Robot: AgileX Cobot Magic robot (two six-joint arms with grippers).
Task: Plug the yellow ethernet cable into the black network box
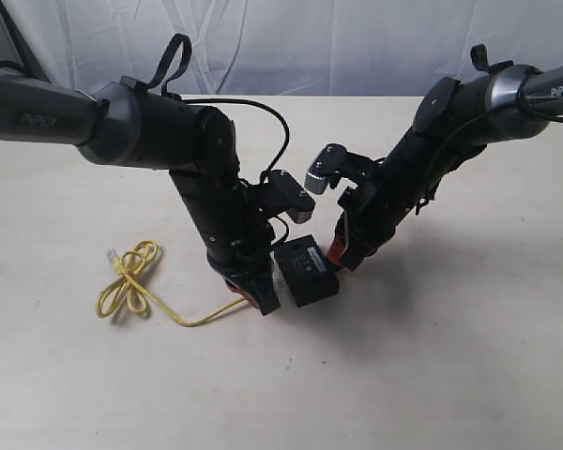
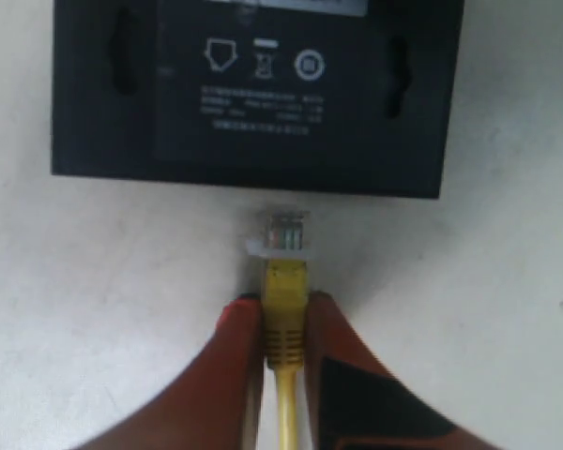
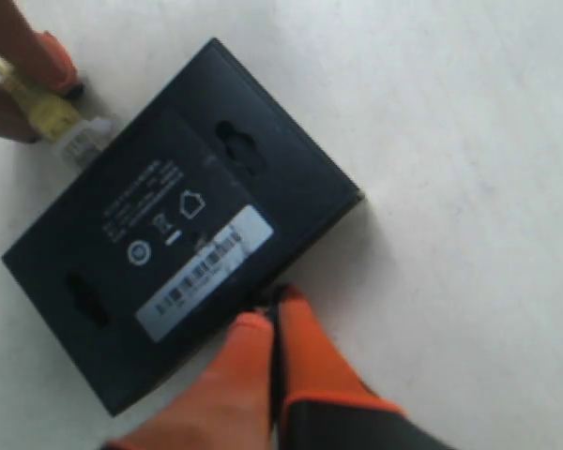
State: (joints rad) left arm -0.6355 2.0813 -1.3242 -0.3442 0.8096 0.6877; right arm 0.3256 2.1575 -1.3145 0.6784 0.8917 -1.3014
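Black network box [image 1: 306,270]: flat rect., lying flat near table ctr, printed marks & pale barcode label up. Yellow ethernet cable [image 1: 129,283]: loose tied loop at box's 9 o'clock, free end by loop. Clear plug [image 2: 283,234] just short of box side, not seated; boot pinched in left gripper [image 2: 283,314].

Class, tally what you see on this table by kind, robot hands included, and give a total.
Yellow cable: 1
Black box: 1
Robot hands: 2, the left hand and the right hand
Total: 4
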